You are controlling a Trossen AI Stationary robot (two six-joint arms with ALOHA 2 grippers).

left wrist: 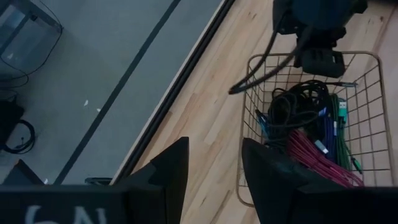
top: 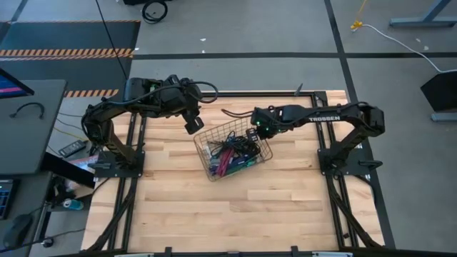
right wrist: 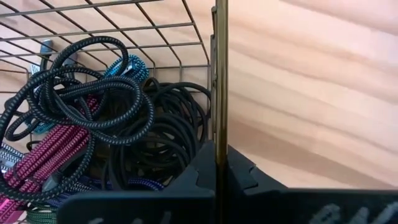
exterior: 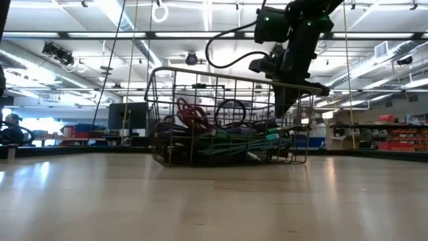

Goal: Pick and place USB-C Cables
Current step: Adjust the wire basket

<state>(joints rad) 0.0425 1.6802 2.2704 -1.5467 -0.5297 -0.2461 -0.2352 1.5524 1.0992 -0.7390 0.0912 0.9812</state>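
Note:
A wire basket (top: pixel 214 143) stands by its bottom on the wooden table, in the far half near the middle. The USB-C cables (top: pixel 230 153) lie tangled inside it: black, magenta, purple, teal and green bundles (right wrist: pixel 93 124). My right gripper (top: pixel 255 134) points down at the basket's far right side and is shut on its rim. My left gripper (top: pixel 193 125) hovers open above the table just off the basket's far left corner, touching nothing. Its two fingers (left wrist: pixel 171 171) show wide apart in the left wrist view. My right gripper pinches the basket's top rim wire (right wrist: pixel 219 93) between its two fingers (right wrist: pixel 199 171), one finger inside the basket and one outside. It comes from above, pointing down, with the fingers across the wire. The basket's bottom (exterior: pixel 221 163) sits on the table.
The near half of the table (top: pixel 228 214) is bare wood. Dark frame rails (top: pixel 335 200) run along both sides of the table, and the arm bases stand on them. Beyond the far edge lies grey floor (left wrist: pixel 93 74).

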